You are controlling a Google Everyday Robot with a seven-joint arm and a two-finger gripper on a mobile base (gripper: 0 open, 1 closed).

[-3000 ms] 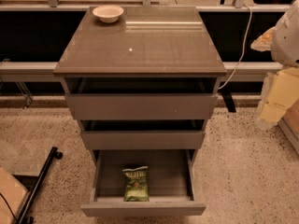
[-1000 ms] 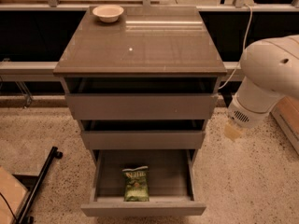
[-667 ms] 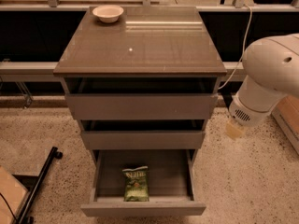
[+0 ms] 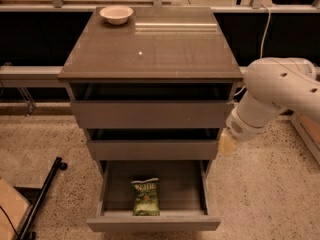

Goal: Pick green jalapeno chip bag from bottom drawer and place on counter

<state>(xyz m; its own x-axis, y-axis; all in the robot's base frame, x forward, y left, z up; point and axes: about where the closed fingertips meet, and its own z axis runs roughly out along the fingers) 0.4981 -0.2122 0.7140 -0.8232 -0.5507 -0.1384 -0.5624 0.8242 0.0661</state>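
The green jalapeno chip bag lies flat near the front of the open bottom drawer, slightly left of its middle. The counter is the glossy grey-brown top of the cabinet. My white arm reaches in from the right. Its pale end, the gripper, hangs beside the cabinet's right side at the height of the middle drawer. It is above and to the right of the bag and touches nothing.
A pale bowl sits at the counter's back left corner. The top drawer and middle drawer are pulled out a little. A black stand leg and a cardboard piece lie on the speckled floor at the left.
My arm has swung in from the right edge, leftward and downward, until its end is close beside the cabinet. The bag, drawers and bowl have not moved.
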